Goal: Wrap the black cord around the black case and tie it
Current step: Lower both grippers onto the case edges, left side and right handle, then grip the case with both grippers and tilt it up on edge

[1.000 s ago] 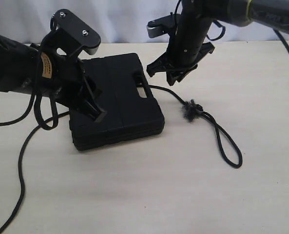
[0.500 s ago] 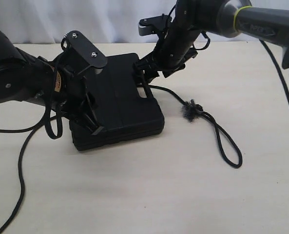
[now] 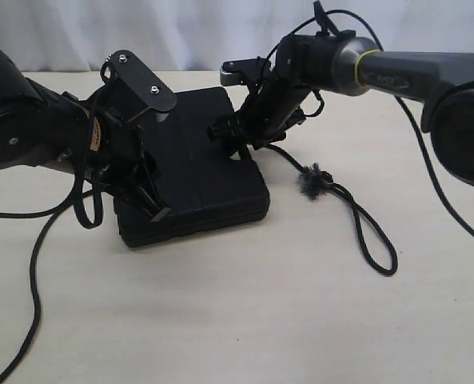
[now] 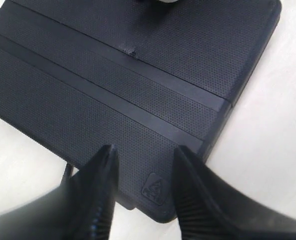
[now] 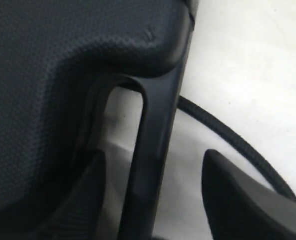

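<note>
The black case (image 3: 201, 172) lies flat on the table, its handle cutout at its right edge. The black cord (image 3: 363, 232) comes out from beside the handle, passes a fuzzy grey knot (image 3: 312, 182) and ends in a loop on the right. Its other length (image 3: 33, 272) trails off to the lower left. My left gripper (image 3: 150, 210) is open over the case's near left corner, and the corner (image 4: 152, 192) shows between the fingers. My right gripper (image 5: 152, 155) is open astride the handle bar (image 5: 155, 125), with one finger in the cutout. The cord (image 5: 227, 140) runs just outside.
Robot cables (image 3: 81, 210) hang in a loop off the left arm beside the case. A white backdrop (image 3: 197, 32) closes the far edge. Bare tabletop (image 3: 244, 320) spreads in front.
The right gripper has come down and left from above the table onto the case's handle. The left arm shifted further over the case, then stayed. Case and cord have not moved.
</note>
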`<state>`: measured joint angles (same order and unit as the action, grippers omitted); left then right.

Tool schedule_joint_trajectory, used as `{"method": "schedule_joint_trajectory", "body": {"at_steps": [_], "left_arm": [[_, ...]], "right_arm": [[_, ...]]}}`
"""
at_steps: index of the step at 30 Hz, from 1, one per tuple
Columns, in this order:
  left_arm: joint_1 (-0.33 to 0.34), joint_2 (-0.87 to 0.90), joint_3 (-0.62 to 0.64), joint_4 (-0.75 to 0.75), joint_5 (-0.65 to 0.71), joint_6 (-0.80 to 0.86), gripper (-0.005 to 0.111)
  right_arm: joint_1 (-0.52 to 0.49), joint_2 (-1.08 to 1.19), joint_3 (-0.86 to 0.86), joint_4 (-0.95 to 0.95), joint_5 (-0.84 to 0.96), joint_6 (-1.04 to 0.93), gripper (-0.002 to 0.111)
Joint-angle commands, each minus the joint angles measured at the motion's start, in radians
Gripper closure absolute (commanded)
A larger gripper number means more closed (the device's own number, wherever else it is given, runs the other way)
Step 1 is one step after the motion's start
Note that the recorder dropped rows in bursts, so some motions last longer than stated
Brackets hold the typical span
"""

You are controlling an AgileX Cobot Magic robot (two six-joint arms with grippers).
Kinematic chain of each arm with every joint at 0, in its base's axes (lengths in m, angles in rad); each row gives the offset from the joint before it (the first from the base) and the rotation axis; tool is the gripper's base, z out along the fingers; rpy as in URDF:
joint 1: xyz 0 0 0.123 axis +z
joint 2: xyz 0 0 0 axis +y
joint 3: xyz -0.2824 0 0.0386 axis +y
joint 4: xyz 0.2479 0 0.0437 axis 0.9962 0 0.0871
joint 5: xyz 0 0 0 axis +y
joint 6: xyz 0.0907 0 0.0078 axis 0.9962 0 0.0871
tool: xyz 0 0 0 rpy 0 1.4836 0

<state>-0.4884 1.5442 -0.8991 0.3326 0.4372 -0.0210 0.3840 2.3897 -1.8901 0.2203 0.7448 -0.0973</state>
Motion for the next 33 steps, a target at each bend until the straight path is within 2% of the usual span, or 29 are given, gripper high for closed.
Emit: {"method": "schedule_joint_trajectory", "body": {"at_steps": [1,2,3,12,19,23,29,33], "left_arm": [[0.001,-0.001,0.000,-0.013,-0.013,-0.006,0.070],[0.001,-0.001,0.000,-0.015,-0.013,-0.006,0.070],[0.001,0.001,0.000,-0.015,-0.009,-0.006,0.070],[0.001,0.001,0.000,-0.001,-0.009,-0.006,0.070],[0.001,-0.018,0.000,0.113,0.043,-0.006,0.070],[-0.001,-0.099,0.000,0.122,0.025,-0.006,0.070],[-0.066,-0.238,0.011,0.075,0.044,-0.005,0.070],[-0.129,-0.272,0.080,0.086,0.019,-0.002,0.070]], "right_arm": [[0.000,0.008,-0.005,0.000,-0.015,0.027,0.089],[0.000,0.005,-0.005,0.000,-0.015,0.062,0.101],[0.000,-0.005,-0.005,0.002,-0.005,0.097,0.104],[0.000,-0.212,-0.005,0.024,0.162,0.180,0.104],[0.000,-0.283,-0.005,0.088,0.170,0.238,0.104],[0.000,-0.313,-0.005,0.086,0.152,0.302,0.104],[0.000,-0.333,-0.005,0.135,0.113,0.375,0.104],[0.002,-0.333,-0.005,0.217,0.069,0.373,0.104]]}}
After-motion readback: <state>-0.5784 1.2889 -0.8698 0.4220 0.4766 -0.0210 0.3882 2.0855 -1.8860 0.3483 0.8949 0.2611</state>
